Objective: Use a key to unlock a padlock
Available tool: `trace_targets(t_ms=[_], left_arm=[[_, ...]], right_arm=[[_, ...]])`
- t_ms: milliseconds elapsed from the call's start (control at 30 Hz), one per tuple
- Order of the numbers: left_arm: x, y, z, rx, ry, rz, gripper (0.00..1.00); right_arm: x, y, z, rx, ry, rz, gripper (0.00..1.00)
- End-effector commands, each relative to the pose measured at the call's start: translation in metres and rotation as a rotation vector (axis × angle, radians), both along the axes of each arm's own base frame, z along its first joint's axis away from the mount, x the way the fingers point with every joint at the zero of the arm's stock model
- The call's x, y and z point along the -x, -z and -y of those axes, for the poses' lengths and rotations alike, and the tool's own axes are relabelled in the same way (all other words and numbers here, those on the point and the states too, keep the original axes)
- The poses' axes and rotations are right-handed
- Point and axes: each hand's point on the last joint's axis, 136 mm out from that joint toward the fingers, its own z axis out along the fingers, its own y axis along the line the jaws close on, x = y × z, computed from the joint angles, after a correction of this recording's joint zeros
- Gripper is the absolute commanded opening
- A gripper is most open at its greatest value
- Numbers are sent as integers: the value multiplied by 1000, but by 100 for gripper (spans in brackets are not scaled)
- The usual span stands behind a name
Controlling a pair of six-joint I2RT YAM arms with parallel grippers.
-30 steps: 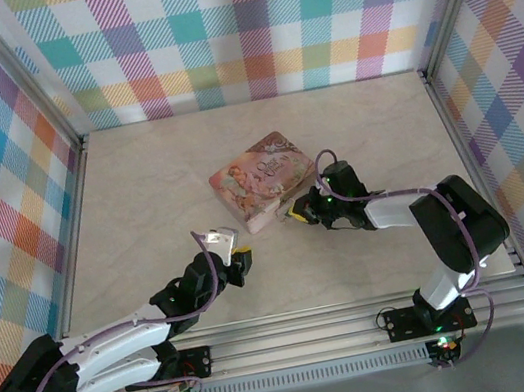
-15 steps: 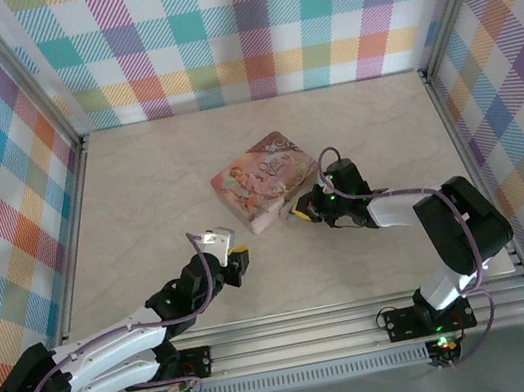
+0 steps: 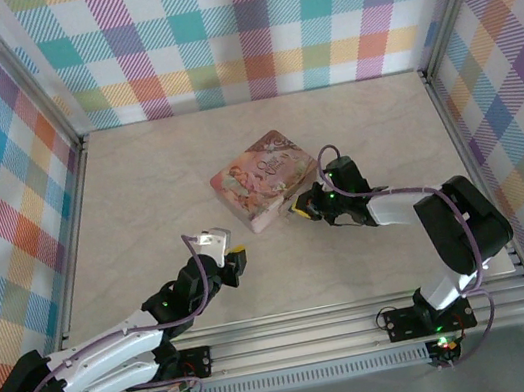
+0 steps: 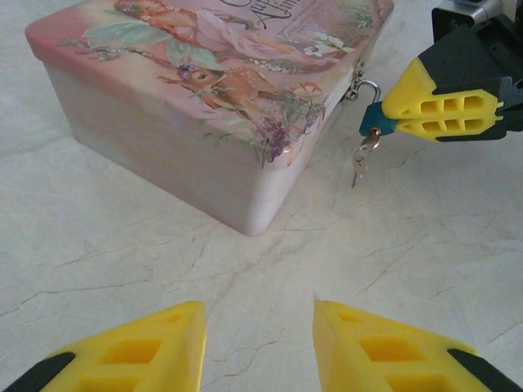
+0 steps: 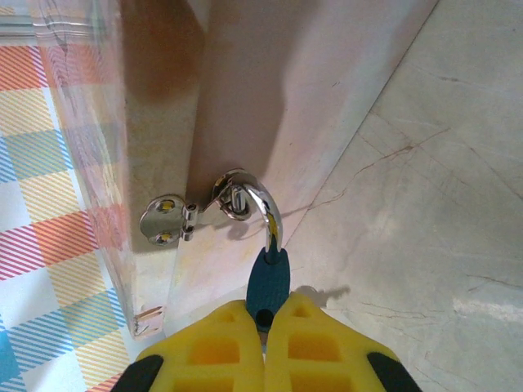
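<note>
right gripper (image 5: 265,314) pinching blue padlock (image 5: 267,282) at five o'clock of pink floral tin box (image 4: 204,98), key (image 4: 364,155) dangling, left gripper (image 4: 257,327) spread open

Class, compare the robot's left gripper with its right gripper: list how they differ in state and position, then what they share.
The left gripper has its jaws open and empty; the right gripper has them shut on the blue padlock. The left gripper sits apart from the tin box, over bare table; the right gripper is close by the box's hasp. Both have yellow fingertips.
</note>
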Motion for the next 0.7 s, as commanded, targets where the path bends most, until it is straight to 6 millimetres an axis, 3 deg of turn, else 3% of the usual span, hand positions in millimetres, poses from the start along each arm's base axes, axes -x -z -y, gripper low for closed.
trace_targets(t_ms=[0, 233, 433, 567, 667], left_arm=[[0, 6, -11, -14, -40, -9, 40], [-2, 2, -17, -25, -67, 1, 45], [-2, -1, -27, -39, -111, -7, 53], [-5, -12, -34, -64, -154, -31, 66], [-8, -22, -41, -91, -196, -79, 88]], right_arm=[[-9, -5, 1, -17, 27, 32, 0], [-16, -16, 8, -10, 79, 68, 0], [-8, -7, 15, 6, 96, 48, 0], [1, -7, 23, 43, 97, 48, 0], [9, -11, 32, 99, 91, 60, 0]])
